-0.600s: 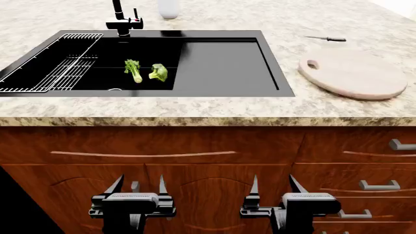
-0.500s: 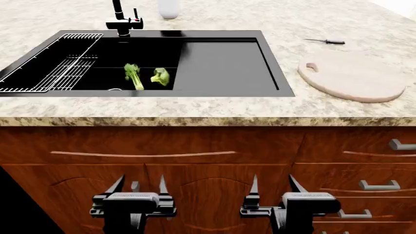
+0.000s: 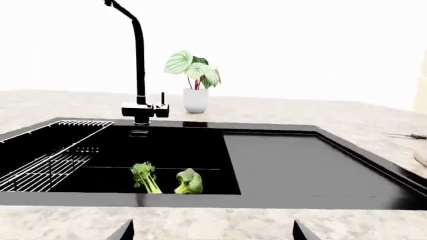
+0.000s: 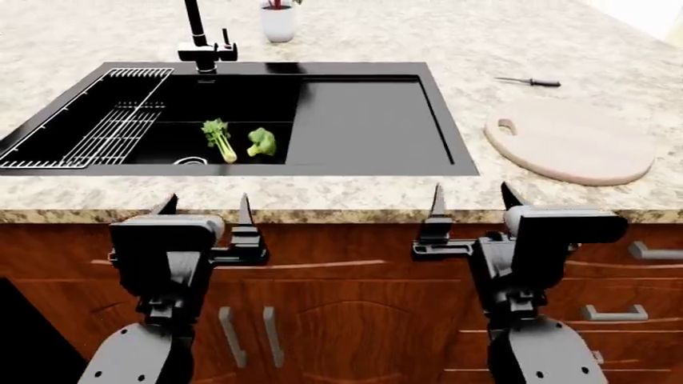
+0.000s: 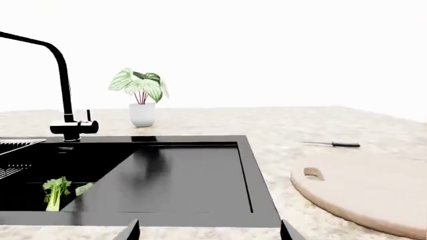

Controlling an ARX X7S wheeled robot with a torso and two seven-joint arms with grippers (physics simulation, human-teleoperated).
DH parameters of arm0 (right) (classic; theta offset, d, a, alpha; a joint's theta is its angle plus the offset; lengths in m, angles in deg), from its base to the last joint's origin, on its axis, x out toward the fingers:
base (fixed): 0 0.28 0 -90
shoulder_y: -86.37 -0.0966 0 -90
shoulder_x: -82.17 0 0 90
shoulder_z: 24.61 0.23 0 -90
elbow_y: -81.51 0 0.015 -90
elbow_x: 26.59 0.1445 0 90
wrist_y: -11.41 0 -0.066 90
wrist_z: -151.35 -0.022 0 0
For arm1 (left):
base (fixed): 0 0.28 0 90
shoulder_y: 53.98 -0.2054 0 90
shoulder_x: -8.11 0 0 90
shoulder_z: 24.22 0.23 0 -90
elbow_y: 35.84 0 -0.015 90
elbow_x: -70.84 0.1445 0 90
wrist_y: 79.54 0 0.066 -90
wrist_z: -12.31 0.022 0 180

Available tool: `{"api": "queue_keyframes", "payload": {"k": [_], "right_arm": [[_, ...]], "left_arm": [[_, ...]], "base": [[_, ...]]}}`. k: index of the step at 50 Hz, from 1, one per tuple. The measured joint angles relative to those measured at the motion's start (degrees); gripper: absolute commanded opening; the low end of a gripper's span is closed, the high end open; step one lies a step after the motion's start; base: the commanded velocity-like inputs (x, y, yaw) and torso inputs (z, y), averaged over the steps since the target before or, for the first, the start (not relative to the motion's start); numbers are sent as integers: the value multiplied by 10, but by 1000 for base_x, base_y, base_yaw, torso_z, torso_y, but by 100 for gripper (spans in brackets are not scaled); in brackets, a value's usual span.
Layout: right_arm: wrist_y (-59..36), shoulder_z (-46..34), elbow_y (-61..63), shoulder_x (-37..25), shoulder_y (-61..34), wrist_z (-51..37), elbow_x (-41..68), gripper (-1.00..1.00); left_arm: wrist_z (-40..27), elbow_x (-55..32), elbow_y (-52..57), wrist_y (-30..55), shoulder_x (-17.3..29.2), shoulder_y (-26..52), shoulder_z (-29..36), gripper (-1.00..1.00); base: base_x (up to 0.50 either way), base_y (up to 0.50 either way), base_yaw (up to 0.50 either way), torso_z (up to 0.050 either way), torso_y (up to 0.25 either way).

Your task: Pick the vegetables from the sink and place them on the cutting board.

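Celery [image 4: 219, 139] and broccoli [image 4: 261, 142] are lying in the sink [image 4: 353, 112], beyond the left end effector [image 4: 203, 210]; both end effectors, right [image 4: 472, 200] included, are gaping wide, having risen to table-edge height since earlier.

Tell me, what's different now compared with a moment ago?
Both arms have risen: the left gripper and right gripper now reach up to the counter's front edge, both open and empty. The view has shifted too. The celery and broccoli still lie in the sink, and the cutting board remains bare.
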Motion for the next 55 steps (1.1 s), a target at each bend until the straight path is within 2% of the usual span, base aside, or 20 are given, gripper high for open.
{"api": "queue_keyframes", "payload": {"k": [5,9,19,38,46,55], "right_arm": [[-103,-3,10,-11,-105,-6,16,100],[-162,-8,-24,-15,-188,-8,22,100],[-237,-38,-142,-15,-328,-11,22,100],[-230,-91,-383,6,-482,-1,11,100],[-222,-97,-428,8,-504,1,14,100],[-225,-98,-444,8,-514,10,27,100]], "left_arm": [[-17,-4,14,90,15,93,9,100],[-27,-3,-16,150,21,171,24,100],[-33,3,-120,226,32,302,48,100],[-39,17,-282,227,40,425,67,100],[-43,19,-312,223,41,446,66,100],[-44,21,-322,228,42,459,74,100]], "base": [[9,19,0,50,0],[266,424,0,25,0],[284,470,0,0,0],[283,483,0,0,0],[297,472,0,0,0],[500,33,0,0,0]]}}
